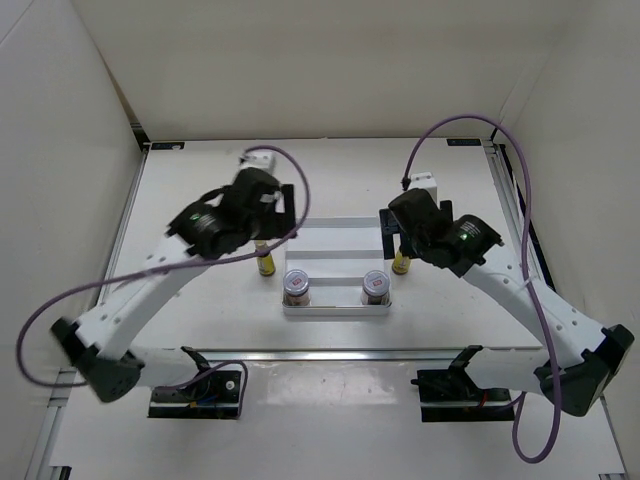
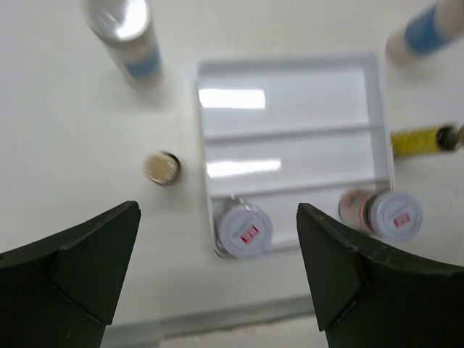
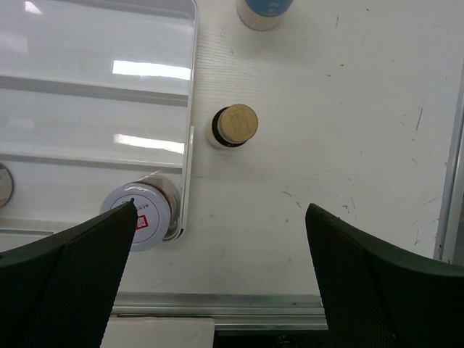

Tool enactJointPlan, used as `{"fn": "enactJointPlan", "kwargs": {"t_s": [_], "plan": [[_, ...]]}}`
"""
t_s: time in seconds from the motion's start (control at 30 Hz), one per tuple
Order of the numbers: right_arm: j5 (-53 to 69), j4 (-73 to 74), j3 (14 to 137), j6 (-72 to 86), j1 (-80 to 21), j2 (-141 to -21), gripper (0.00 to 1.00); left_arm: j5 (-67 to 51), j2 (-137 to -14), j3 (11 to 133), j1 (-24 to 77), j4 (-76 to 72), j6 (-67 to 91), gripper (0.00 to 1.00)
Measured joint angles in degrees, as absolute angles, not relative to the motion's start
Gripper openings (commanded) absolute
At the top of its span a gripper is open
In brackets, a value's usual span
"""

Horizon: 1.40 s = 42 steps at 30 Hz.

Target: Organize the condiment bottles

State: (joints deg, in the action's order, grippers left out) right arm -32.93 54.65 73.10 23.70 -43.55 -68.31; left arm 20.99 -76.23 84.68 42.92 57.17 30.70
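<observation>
Placement of the jars is judged done: the left jar [image 1: 297,287] and right jar [image 1: 375,286] stand upright in the near row of the tray [image 1: 335,243], at its two ends. The middle and far rows are bare.

Four bottles stand outside the tray. The left yellow bottle [image 1: 265,262] is just beside the tray's left edge and the right yellow bottle [image 1: 401,263] just beside its right edge. The left white bottle [image 2: 127,32] and right white bottle [image 2: 424,32] are set off the far corners.

The left gripper [image 2: 217,217] is held above the far left of the tray, jaws spread wide, nothing between them. The right gripper [image 3: 220,210] is likewise spread and empty, above the table just right of the tray.

The yellow bottles are probably next. Each gripper would have to be shifted over its own bottle, lowered around the body below the cap and closed. The bottle would then be lifted clear of the rim and set in the middle row.
</observation>
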Motion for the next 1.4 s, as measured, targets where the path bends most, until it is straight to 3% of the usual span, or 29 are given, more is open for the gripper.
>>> {"fn": "enactJointPlan", "kwargs": {"t_s": [0.33,0.7,0.87,1.1,1.4], "plan": [[-31.1,53.9,73.2,20.6,-41.4,-65.1,1.0,34.9,-46.2,66.8,29.0,47.4,17.6,1.0],[-27.9,53.8,73.2,19.2,-31.6,-67.4,1.0,34.7,-44.9,52.2,21.8,44.4,17.1,1.0],[-21.5,52.9,72.9,19.0,-23.7,-71.3,1.0,34.8,-44.4,51.3,20.1,43.3,18.0,1.0],[-13.2,48.5,71.7,19.0,-22.6,-77.2,1.0,35.0,-44.2,51.3,20.0,41.9,18.3,1.0],[-11.2,43.0,68.7,19.0,-22.6,-85.0,0.72,35.0,-44.6,51.3,20.0,41.9,18.5,1.0]]}}
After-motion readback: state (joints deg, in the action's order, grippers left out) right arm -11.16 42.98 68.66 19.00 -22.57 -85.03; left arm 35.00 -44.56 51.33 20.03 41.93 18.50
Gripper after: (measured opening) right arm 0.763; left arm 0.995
